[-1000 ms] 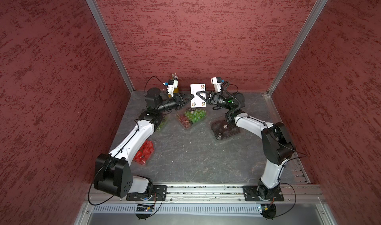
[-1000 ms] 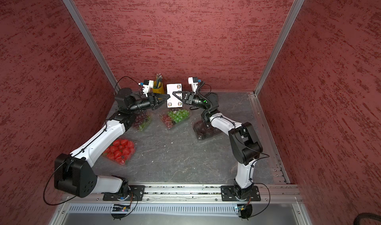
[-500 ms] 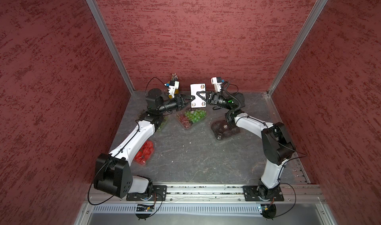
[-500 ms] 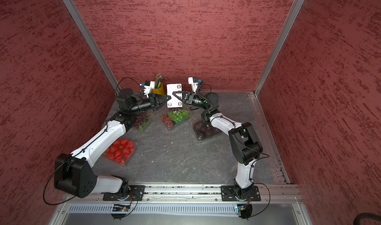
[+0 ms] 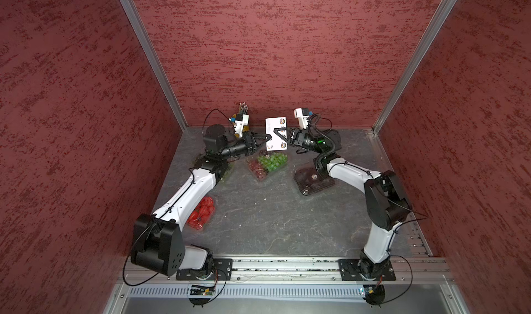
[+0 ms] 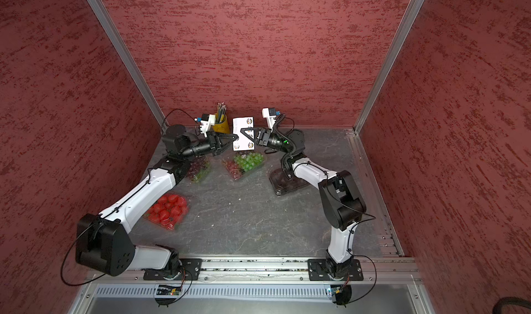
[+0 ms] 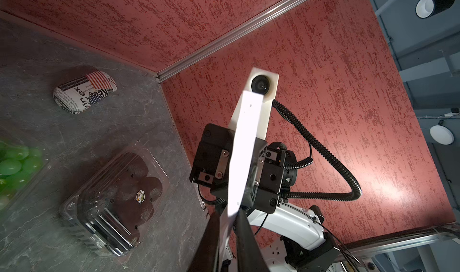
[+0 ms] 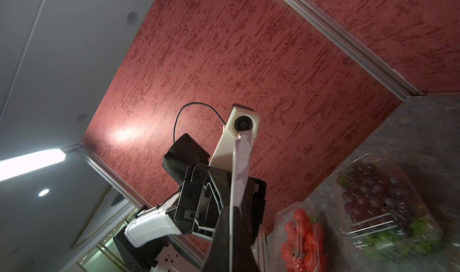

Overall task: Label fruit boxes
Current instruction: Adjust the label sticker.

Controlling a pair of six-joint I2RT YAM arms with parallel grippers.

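A white sticker sheet hangs upright in the air at the back middle. My right gripper is shut on it from the right. My left gripper is slightly open around its lower left edge, fingers nearly together with the sheet between them. Below sits the green-and-red grape box. The dark grape box lies under my left forearm. The strawberry box is front left. The dark-fruit box at right carries a small round sticker.
A yellow pencil cup stands against the back wall behind my left wrist. A flag-printed pouch lies near the back right corner. Red walls close in three sides; a metal rail runs along the front.
My left gripper has edged down at the sheet's edge and its fingers have narrowed slightly. The right arm and the sheet have stayed put.
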